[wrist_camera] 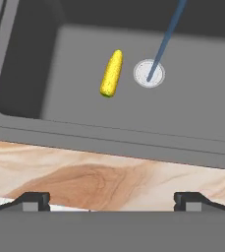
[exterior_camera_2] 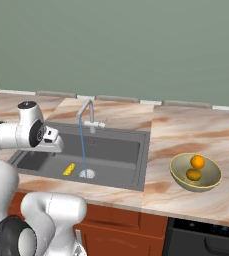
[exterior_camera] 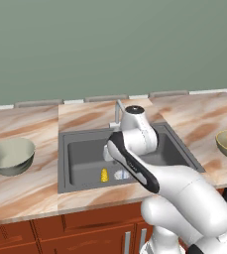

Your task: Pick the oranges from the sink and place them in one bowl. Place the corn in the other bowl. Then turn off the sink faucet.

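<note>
1. The marbled tan countertop (exterior_camera_2: 186, 130) runs along the green wall, above red-brown cabinet fronts.
2. The sink (exterior_camera: 80, 141), a dark-grey basin, is set into the countertop; its round pale drain (wrist_camera: 149, 73) lies on the basin floor.
3. The white arm reaches over the sink's front half; in the hand view the gripper (wrist_camera: 112, 199) hangs above the front strip of countertop, its two dark tips spread wide with nothing between them.
4. The olive-khaki bowl (exterior_camera_2: 206, 183) sits on the countertop to the right of the sink, well apart from it.
5. The pale grey-green bowl (exterior_camera: 1, 166) with a whitish inside stands on the countertop left of the sink and holds nothing.
6. The sink faucet (exterior_camera_2: 87, 114) stands upright at the back rim, and a thin blue stream of water (exterior_camera_2: 82, 150) falls from its spout onto the drain.
7. The oranges (exterior_camera_2: 197, 161) both lie inside the olive-khaki bowl, touching or nearly so.
8. The corn (wrist_camera: 111, 74) lies on the sink floor just beside the drain, not touching it, its greenish end towards the front wall.
</note>
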